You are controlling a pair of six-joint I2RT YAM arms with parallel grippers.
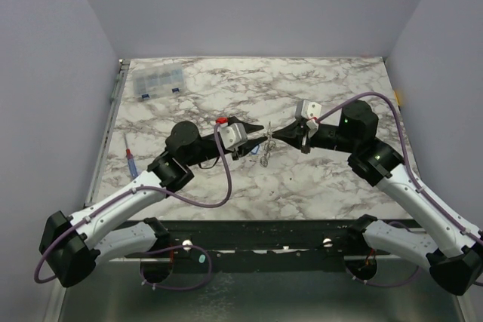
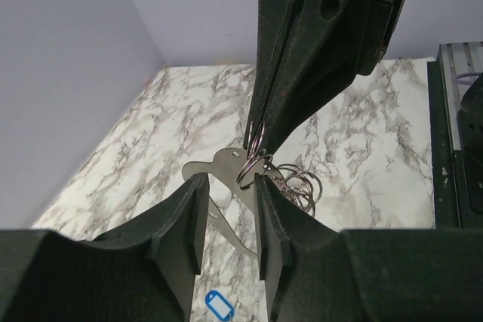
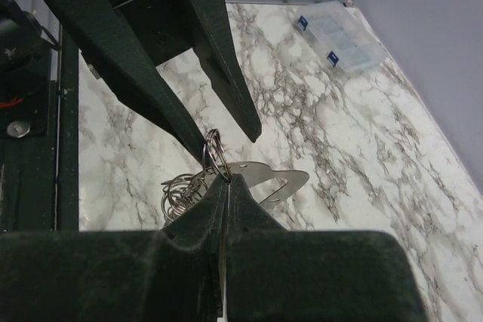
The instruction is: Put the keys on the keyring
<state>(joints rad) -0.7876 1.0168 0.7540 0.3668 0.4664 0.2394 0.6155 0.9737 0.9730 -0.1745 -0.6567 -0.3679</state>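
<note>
The keyring (image 3: 213, 152), a thin pale metal ring, hangs in the air over the middle of the table (image 1: 317, 186). My right gripper (image 3: 228, 180) is shut on its lower edge. In the left wrist view the keyring (image 2: 251, 162) sits just past my open left gripper (image 2: 229, 186), whose fingertips stand either side of it and are closing. A flat silver key-shaped plate (image 2: 215, 167) and a bunch of smaller rings (image 2: 298, 184) hang from the ring. In the top view both grippers meet tip to tip, left (image 1: 260, 132) and right (image 1: 276, 136), with the bunch (image 1: 266, 154) dangling below.
A clear plastic compartment box (image 1: 157, 81) lies at the far left corner. A red and blue pen-like tool (image 1: 131, 162) lies at the table's left edge. A small blue tag with a white label (image 2: 219, 305) lies on the marble under the left gripper.
</note>
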